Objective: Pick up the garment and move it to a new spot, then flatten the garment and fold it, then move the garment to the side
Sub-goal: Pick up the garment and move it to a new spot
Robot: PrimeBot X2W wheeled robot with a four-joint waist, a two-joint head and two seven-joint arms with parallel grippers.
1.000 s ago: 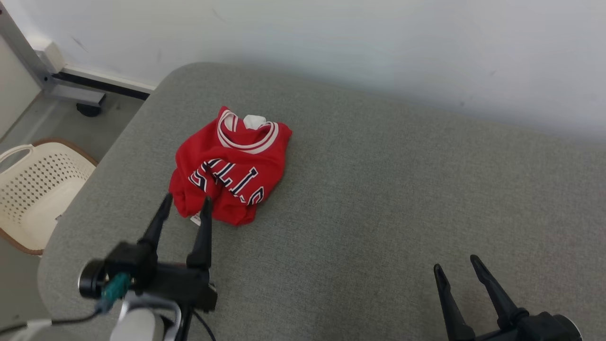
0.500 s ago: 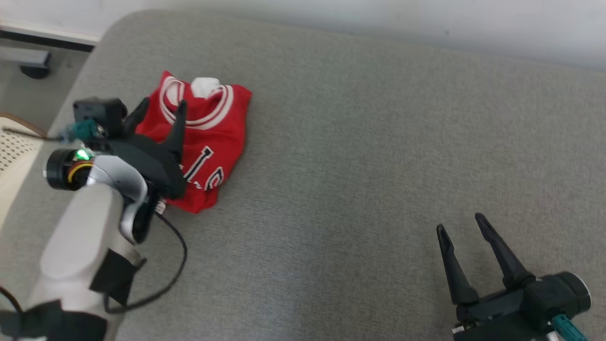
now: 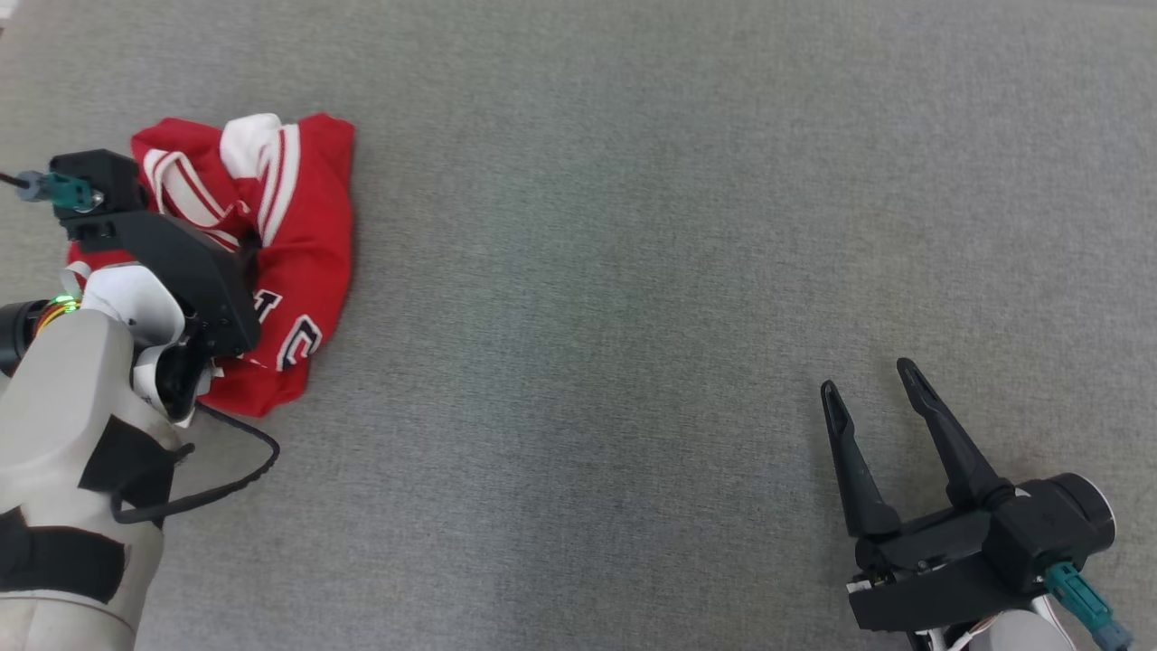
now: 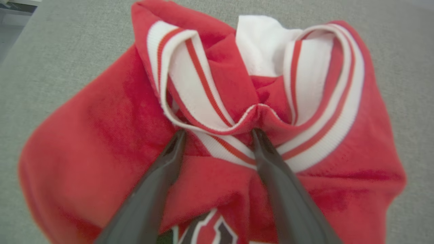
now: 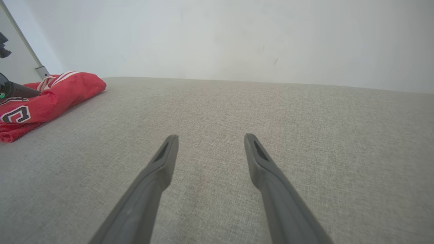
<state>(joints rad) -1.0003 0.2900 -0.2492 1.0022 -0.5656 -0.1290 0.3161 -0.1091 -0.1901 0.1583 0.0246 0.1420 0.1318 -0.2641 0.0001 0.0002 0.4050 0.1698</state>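
Meanwhile, L gripper [image 4: 217, 133], fingers wide, dug tips into crumpled red white-trimmed jersey [image 4: 101, 135] on grey fabric surface [image 3: 633, 271]; R gripper [image 3: 866, 378] hung wide, well apart.

My left gripper [image 4: 218, 131], two long dark fingers on a black wrist block, pitches steeply downward with its jaws spread wide. My pale grey left forearm [image 3: 63, 389], banded in black, rises behind it. My right gripper [image 3: 866, 376] sits low, fingers parted, pointing forward.
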